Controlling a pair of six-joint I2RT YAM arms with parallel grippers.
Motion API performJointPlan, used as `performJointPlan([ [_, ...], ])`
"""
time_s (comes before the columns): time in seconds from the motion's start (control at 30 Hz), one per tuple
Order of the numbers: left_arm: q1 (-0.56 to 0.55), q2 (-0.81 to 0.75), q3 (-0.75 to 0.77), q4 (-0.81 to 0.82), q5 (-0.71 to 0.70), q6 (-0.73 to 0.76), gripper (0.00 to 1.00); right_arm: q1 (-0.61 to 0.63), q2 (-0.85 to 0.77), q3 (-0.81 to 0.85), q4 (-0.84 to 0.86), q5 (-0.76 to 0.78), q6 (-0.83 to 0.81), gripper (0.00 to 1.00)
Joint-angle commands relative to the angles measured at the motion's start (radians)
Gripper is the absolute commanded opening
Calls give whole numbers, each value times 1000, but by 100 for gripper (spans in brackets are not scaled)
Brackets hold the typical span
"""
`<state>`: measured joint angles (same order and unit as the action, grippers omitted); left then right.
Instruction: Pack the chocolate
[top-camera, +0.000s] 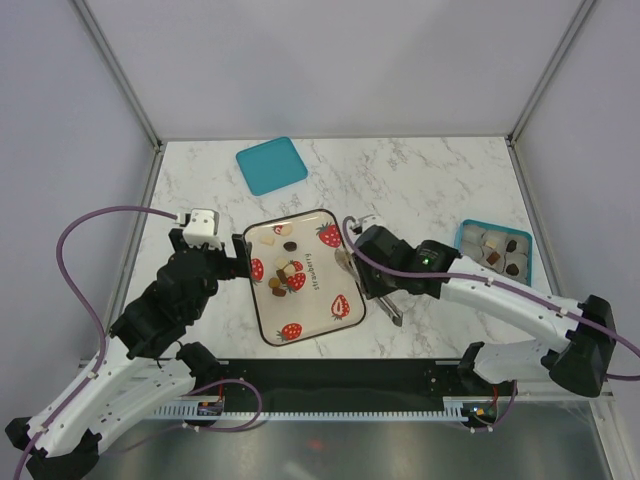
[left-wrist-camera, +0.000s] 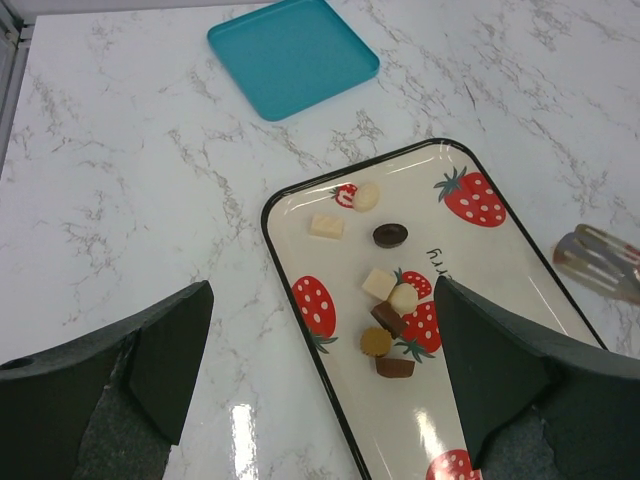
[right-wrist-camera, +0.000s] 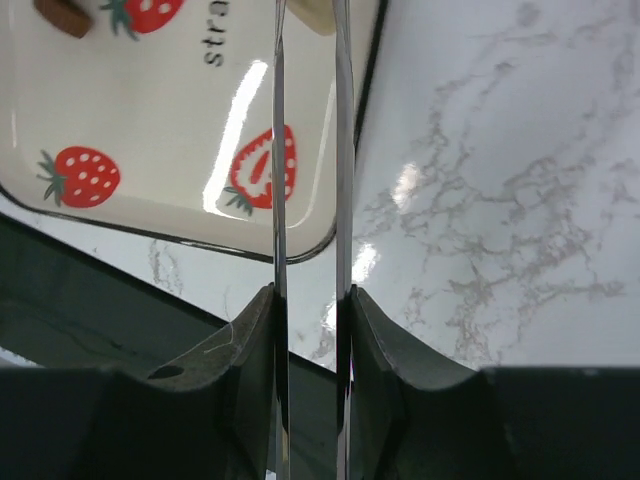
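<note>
Several chocolates (left-wrist-camera: 388, 318) on tray (left-wrist-camera: 290, 247), tongs (left-wrist-camera: 597, 262) alongside

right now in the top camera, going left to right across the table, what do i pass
left gripper, open → strawberry tray with loose chocolate → right gripper closed on metal tongs → teal box with more pieces inside
</note>
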<state>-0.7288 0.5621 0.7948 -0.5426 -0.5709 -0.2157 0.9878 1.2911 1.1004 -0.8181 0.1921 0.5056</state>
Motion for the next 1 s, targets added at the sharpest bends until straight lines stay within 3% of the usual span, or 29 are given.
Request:
performJointPlan([
  [0.0, -4, -4, 6, 32, 23, 7, 100, -87, -79, -22, -104, 58, 76, 39],
  [0.5, -4, -14, 11, 33, 124, 3, 100, -471, -254, 18, -429, 179, 195, 39],
  [0.97, -4, -57, 9, 41, 146, 1, 100, -698, -292, -13, -493, 170, 137, 39],
])
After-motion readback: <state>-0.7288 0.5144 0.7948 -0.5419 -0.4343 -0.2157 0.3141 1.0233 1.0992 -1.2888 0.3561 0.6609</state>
